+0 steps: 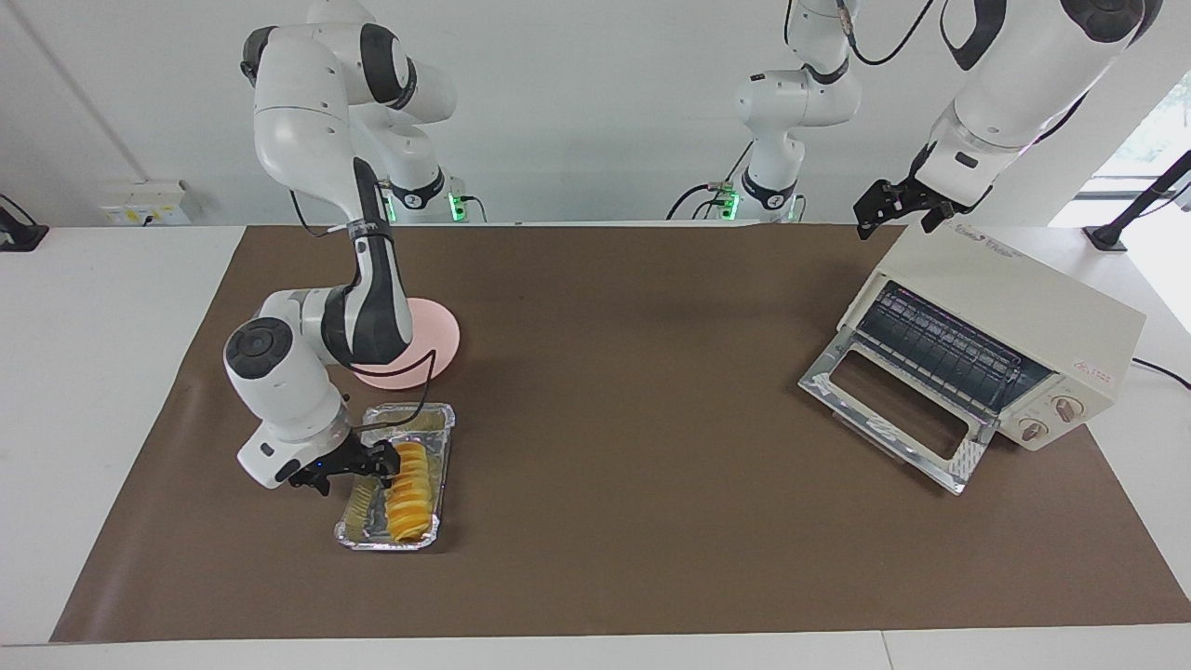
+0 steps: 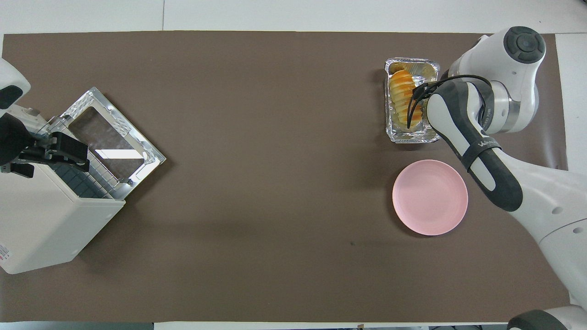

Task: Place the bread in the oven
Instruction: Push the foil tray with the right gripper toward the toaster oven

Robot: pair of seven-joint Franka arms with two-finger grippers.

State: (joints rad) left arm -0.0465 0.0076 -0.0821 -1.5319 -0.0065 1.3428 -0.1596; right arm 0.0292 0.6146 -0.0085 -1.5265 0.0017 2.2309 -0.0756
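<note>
The bread (image 1: 412,492) lay lengthwise in the foil tray (image 1: 441,488), on the side of it toward the oven's end of the bench (image 1: 93,307), its ridged orange-yellow slices plain in both views. The tray sat on the brown mat (image 1: 614,447) toward the right arm's end, just beside the pink plate (image 1: 445,337), which lay nearer to the robots than the tray. The right hand (image 1: 380,464) was low over the tray, reaching in sideways from the right arm's end, its tip at the end of the bread nearer to the robots; whether it touched the bread could not be told, but its fingers stood apart. In the overhead view the right arm's forearm covered one side of the tray. The oven (image 1: 1014,316) stood well apart from the tray, at the left arm's end of the bench, its glass door (image 1: 893,409) dropped open onto the mat and its wire rack (image 1: 940,349) in view inside. The left hand (image 1: 893,212) waited high over the oven's open front, with its fingers apart and nothing between them.
</note>
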